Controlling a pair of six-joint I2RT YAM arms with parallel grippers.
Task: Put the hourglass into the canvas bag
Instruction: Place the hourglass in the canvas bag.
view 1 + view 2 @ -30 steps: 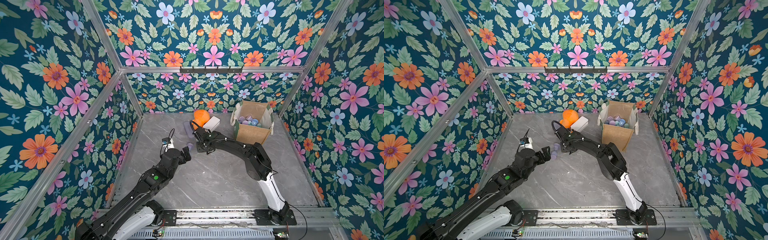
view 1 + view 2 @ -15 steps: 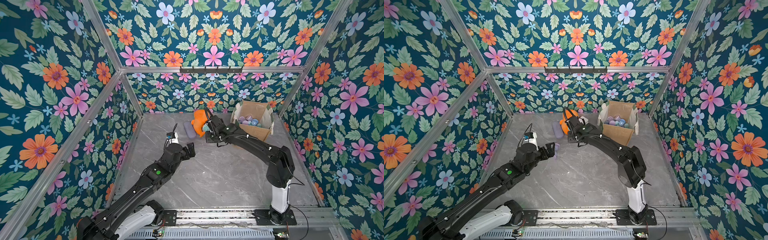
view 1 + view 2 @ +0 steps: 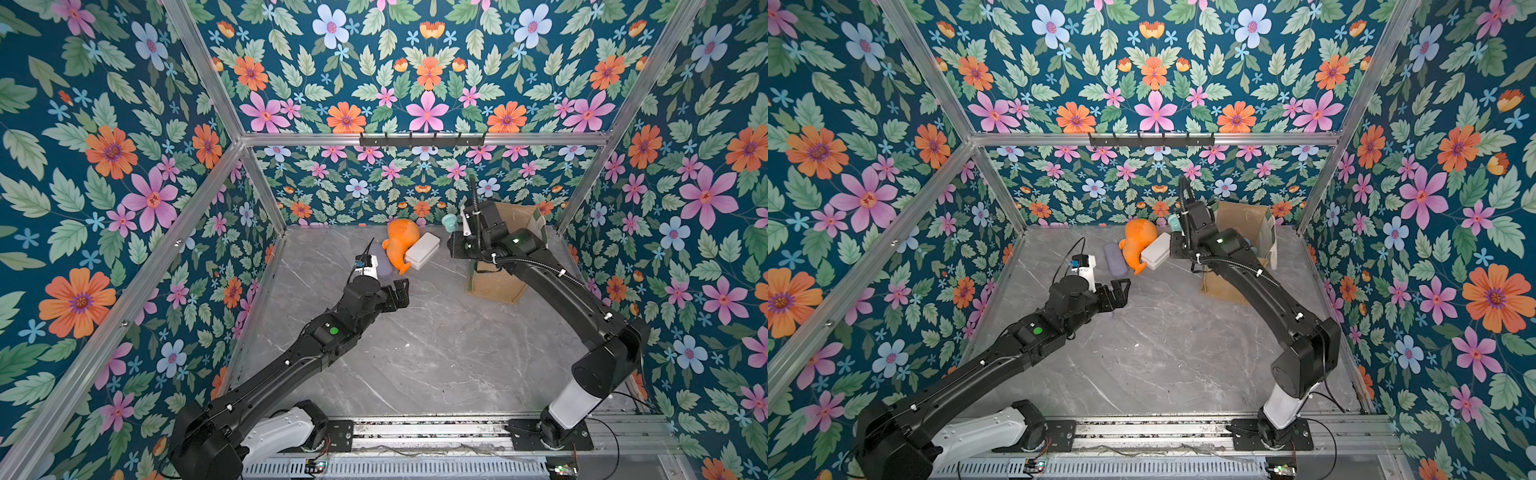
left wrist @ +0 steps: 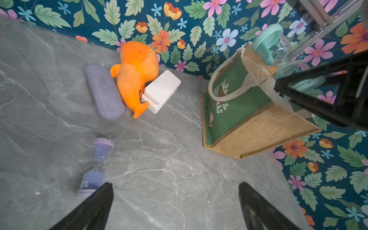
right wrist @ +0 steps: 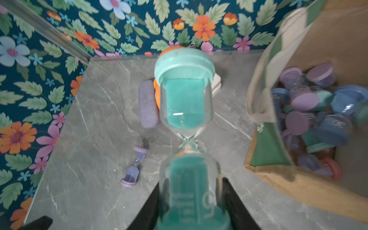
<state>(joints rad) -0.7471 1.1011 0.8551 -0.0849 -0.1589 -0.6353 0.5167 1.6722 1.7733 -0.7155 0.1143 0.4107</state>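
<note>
— Purple hourglass (image 4: 95, 167) is seen lying flat on the marble table (image 4: 179, 159), just beside the left gripper (image 4: 175, 207), whose jaws are spread wide with nothing held. Further along are a grey fabric case (image 4: 104, 93), an orange plush (image 4: 137, 69) against it, and a white box (image 4: 162, 87) touching the plush. Can these be ignored?
— Yes, none is needed for this step. The teal hourglass (image 5: 186, 119) is clamped at its lower bulb by the right gripper (image 5: 191, 209), with the fingers closed on the glass. It is held aloft, cap pointing away from the wrist.
— Where is it relative to the canvas bag (image 4: 258, 127)?
— Just beside the mouth, not yet over it. The bag stands open at the table's far right corner, part-filled with a pile of hourglasses (image 5: 310, 111).
— How should the drop be done?
— The piece should be carried rightward until it is wholly past the rim and the cream handle (image 4: 239, 92). It should then be lowered into the mouth before release, since glass would land on glass. The left arm is best kept well apart.
</note>
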